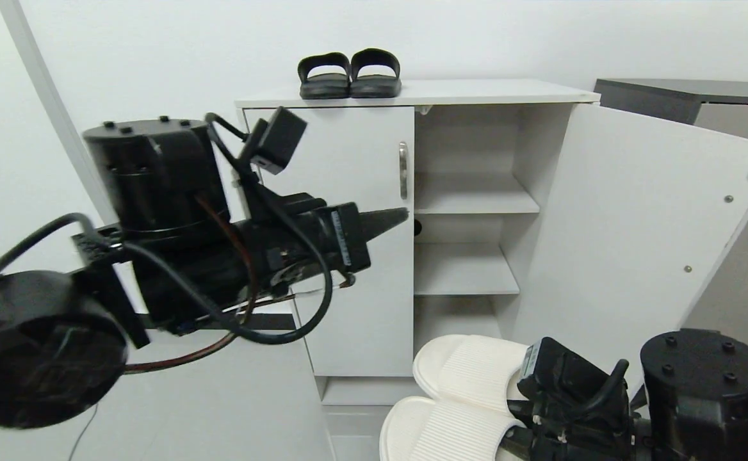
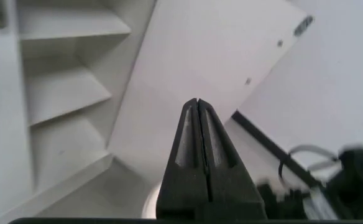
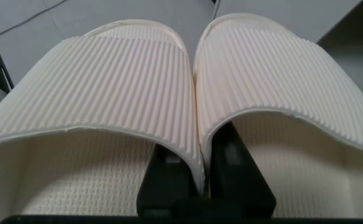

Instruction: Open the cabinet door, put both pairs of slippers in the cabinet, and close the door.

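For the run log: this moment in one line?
right door: open | white slippers: in right end effector | black slippers: on cabinet top | left end effector: shut, empty

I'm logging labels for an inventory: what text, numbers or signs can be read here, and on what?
No text is legible.
Pale strip on the left gripper: print too small to read.
Sticker on the right gripper: too blurred to read.
White slippers, black slippers, cabinet: no print visible.
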Robot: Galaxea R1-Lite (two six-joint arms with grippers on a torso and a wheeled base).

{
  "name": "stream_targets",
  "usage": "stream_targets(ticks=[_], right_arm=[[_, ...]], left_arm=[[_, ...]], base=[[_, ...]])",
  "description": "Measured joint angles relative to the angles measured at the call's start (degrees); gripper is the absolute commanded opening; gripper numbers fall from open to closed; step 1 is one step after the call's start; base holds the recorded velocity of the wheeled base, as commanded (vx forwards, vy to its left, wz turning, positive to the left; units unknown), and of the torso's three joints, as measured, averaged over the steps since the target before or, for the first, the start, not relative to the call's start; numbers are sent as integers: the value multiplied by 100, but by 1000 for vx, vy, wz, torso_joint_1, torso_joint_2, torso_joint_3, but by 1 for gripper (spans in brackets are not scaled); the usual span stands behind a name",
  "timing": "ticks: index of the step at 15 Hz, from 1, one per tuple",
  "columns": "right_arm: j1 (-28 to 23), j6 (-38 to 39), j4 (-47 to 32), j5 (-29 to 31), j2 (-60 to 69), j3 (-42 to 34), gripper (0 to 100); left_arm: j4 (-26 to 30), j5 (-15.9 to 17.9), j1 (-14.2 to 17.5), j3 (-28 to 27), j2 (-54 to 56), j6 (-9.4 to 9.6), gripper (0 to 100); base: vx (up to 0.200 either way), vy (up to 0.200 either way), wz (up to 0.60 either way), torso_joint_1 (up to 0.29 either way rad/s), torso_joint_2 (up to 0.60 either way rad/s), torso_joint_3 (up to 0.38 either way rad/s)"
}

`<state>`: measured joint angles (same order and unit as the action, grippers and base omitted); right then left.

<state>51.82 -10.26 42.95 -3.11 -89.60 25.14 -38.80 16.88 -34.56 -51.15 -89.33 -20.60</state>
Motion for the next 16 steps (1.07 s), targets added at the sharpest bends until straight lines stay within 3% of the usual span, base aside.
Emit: stream_targets(ticks=[2,4,7,9,11,13,14,16], right_arm=[[-11,0,2,-1,0,7,0],[-65,6,2,-26,-1,9,0],[-124,15,10,-30,2,7,0],[-135,17,11,-23,5,27,0],[-144,22,2,-20,-1,52,0],[-133,26,-1,-11,-15,88,0],[-161,28,13,2,-22,90,0],[-146,26,5,-4,-30,94,0]], left_arm=[[112,-16,293,714,863,99,0],[590,-66,577,1296,1894,172,0],[2055,-216,1204,1921,3738,432,0],[3337,-518,1715,2225,4915,802,0],[4257,-1153,2164,2601,5969,1382,0],[4534,-2126,2402,3137,6817,1812,0],[4582,-2533,2489,3462,7233,1899,0],[4591,-2887,2658,4035,7856,1916,0]], base=[[0,0,0,0,0,0],[0,0,0,0,0,0],[0,0,0,0,0,0],[0,0,0,0,0,0],[0,0,0,0,0,0],[0,0,0,0,0,0],[0,0,0,0,0,0],[0,0,0,0,0,0]])
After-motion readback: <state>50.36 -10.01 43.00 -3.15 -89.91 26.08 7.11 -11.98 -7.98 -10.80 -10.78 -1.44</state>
